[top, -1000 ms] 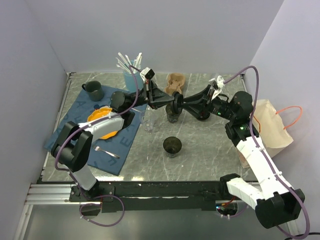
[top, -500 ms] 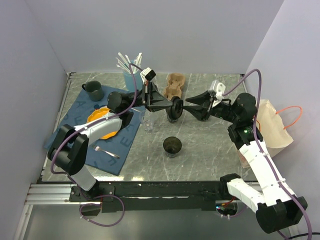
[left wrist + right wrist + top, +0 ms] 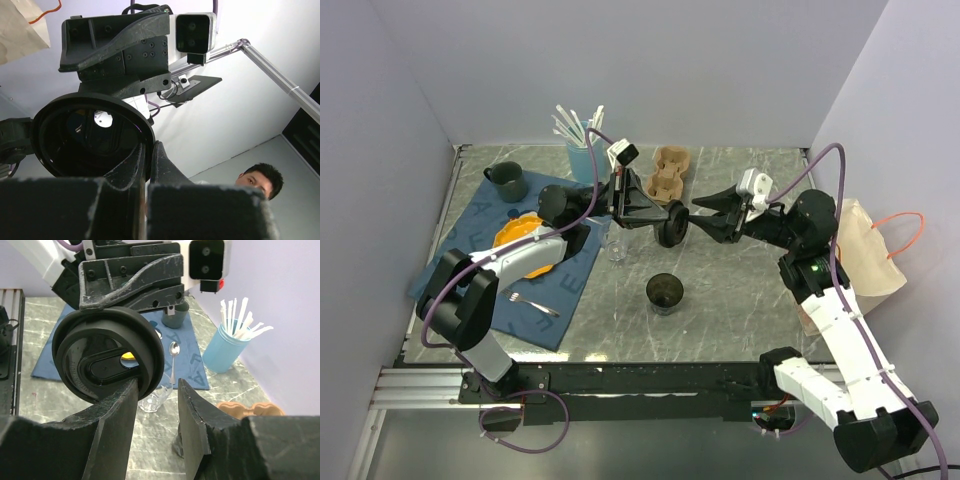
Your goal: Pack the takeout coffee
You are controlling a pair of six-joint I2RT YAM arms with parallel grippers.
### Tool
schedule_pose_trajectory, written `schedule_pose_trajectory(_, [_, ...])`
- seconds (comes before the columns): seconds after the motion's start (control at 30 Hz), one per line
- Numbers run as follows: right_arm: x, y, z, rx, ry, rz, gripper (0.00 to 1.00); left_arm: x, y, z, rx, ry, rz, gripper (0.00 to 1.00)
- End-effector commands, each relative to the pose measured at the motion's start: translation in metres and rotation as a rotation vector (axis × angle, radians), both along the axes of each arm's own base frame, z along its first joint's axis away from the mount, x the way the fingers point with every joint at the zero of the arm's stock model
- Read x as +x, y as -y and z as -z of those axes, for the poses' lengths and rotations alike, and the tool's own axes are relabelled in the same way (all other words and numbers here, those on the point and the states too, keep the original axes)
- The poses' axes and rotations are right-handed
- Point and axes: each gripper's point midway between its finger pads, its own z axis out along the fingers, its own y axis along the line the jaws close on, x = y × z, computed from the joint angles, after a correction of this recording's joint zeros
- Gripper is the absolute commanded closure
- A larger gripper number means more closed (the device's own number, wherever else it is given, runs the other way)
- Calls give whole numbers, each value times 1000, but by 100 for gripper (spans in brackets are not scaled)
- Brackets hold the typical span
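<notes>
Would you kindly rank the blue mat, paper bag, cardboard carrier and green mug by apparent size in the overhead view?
1. blue mat
2. paper bag
3. cardboard carrier and green mug: about alike, so unranked.

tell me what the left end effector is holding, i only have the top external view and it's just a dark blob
Observer: The left wrist view shows the left end effector shut on the rim of a round black lid.
Operator: is the right one gripping it too
Observer: No. In the right wrist view the right end effector is open, its jaws apart at the lid's lower edge and not clamped on it.
</notes>
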Motion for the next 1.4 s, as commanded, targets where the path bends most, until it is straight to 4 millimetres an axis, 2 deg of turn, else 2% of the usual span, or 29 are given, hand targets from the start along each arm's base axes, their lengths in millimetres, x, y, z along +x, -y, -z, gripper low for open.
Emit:
schedule_pose_trajectory(0.0, [-15, -4, -27, 16, 100, -29, 55, -15, -4, -22, -46, 25, 56, 99])
schedule_pose_trajectory(0.23, [-24, -7, -31, 12, 102, -52, 55, -13, 0, -11, -11, 15, 52, 99])
schedule_pose_trajectory(0.4, [-23, -6, -28, -9, 99, -47, 55, -15, 0, -11, -9, 25, 63, 99])
schedule_pose_trajectory(0.67, [-24, -6, -34, -4, 106, -55, 59, -13, 3, 1, 44, 21, 57, 99])
schedule_pose_trajectory(0.77, [-25, -7, -36, -7, 116, -64, 59, -14, 2, -1, 31, 25, 54, 99])
schedule_pose_trajectory(1.13, [-27, -11, -14, -45, 59, -84, 66, -18, 4, -13, -11, 24, 73, 99])
schedule_pose_trajectory(1.23, [-24, -11, -17, -35, 54, -61, 80, -20, 7, -13, 1, 32, 82, 99])
schedule_pose_trajectory(1.27, [-23, -11, -19, -28, 61, -55, 90, -19, 8, -12, 5, 31, 81, 99])
schedule_pose_trajectory(1.3, [-23, -11, -21, -23, 66, -49, 95, -18, 9, -11, 11, 34, 74, 98])
schedule_pose_trajectory(1.33, [-22, -10, -23, -16, 57, -36, 100, -17, 9, -9, 19, 32, 68, 93])
schedule_pose_trajectory(1.37, [-17, -8, -25, -8, 48, -5, 100, -16, 10, -8, 27, 32, 62, 78])
